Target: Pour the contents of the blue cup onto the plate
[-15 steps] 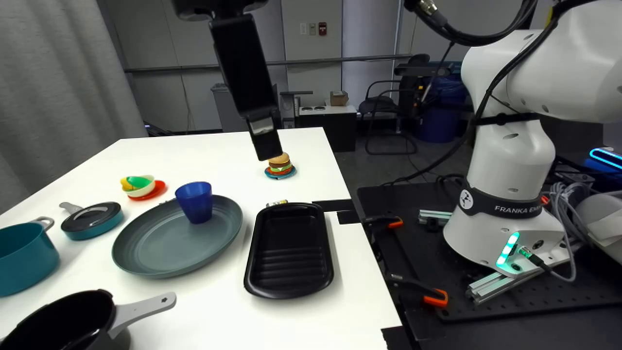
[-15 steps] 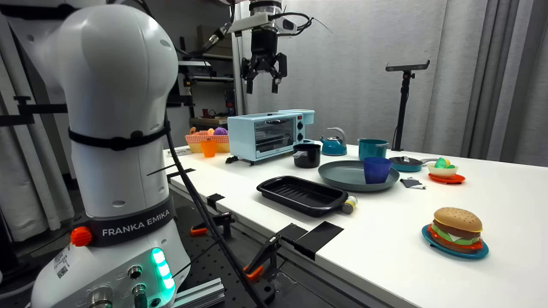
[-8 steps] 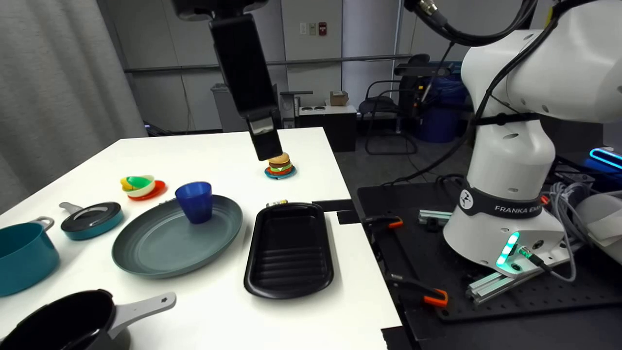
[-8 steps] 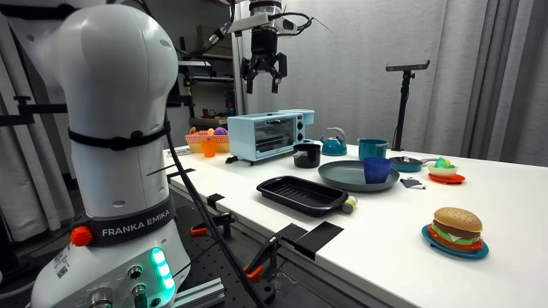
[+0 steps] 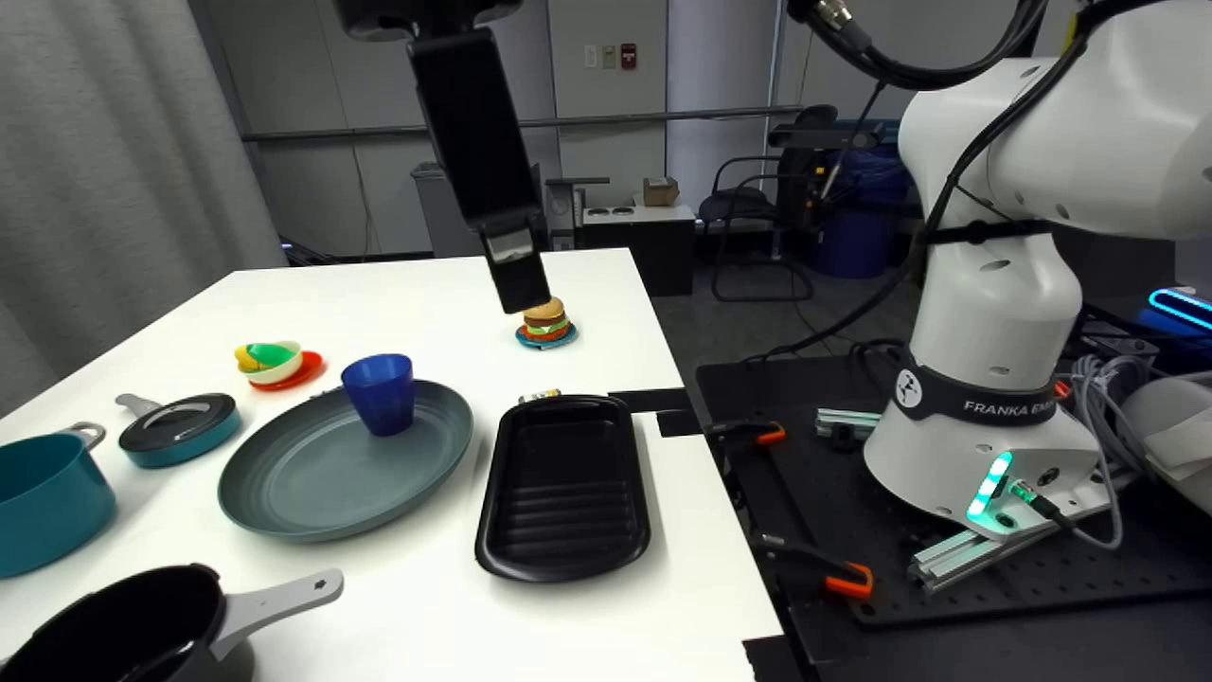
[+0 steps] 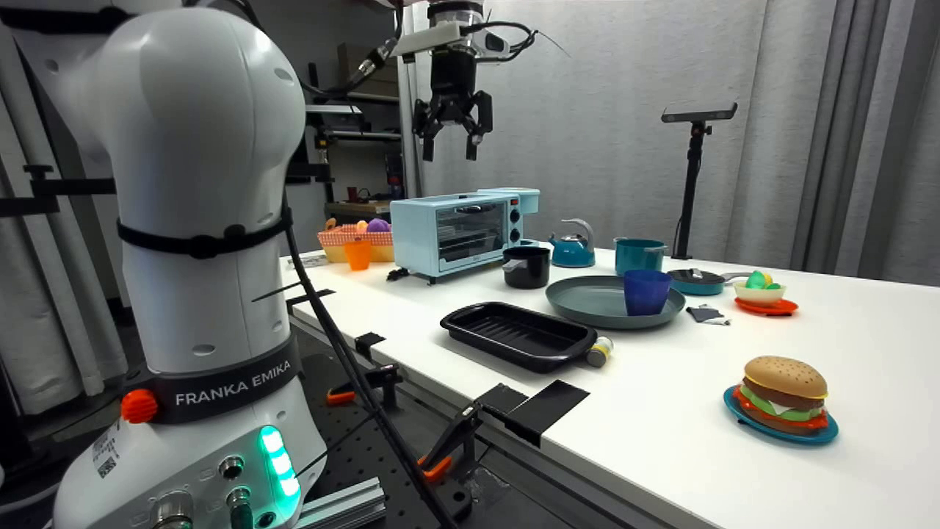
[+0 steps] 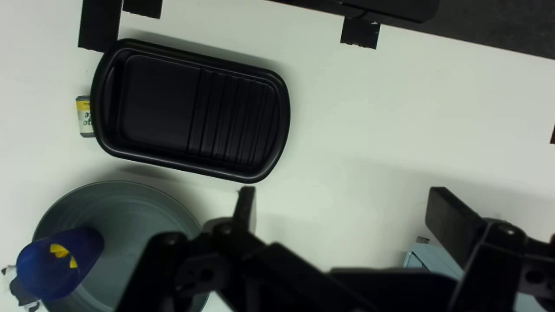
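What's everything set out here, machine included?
cup: 1, blue, on plate
pieces: at least 2, yellow, in cup
plate: 1, grey-green, under cup
grill pan: 1, black, beside plate
can: 1, yellow-white, beside grill pan
hamburger: 1, multicoloured, on teal saucer
bowl of toy food: 1, cream, on red saucer
pot, kettle, skillet: 1 each, teal, beyond plate
saucepan: 1, black, near kettle
toaster oven: 1, light-blue, near saucepan
tumbler: 1, orange, beside checked basket
gripper: 1, black, above table
arm: 1, white, beside table
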Action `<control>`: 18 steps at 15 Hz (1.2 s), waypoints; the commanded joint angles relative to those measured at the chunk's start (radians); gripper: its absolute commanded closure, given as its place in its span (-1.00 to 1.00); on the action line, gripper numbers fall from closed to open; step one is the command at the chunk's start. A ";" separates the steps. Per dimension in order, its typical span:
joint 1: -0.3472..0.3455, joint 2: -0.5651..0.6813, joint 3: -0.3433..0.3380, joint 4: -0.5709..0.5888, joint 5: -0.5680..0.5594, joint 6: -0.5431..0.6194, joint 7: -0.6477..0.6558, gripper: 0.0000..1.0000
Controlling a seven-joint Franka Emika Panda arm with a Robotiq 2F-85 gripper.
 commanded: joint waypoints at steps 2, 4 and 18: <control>-0.012 0.027 -0.011 0.020 -0.020 -0.004 0.004 -1.00; -0.021 0.044 -0.023 0.022 -0.021 0.001 -0.002 -1.00; -0.119 0.186 -0.117 0.050 -0.082 0.143 0.044 -1.00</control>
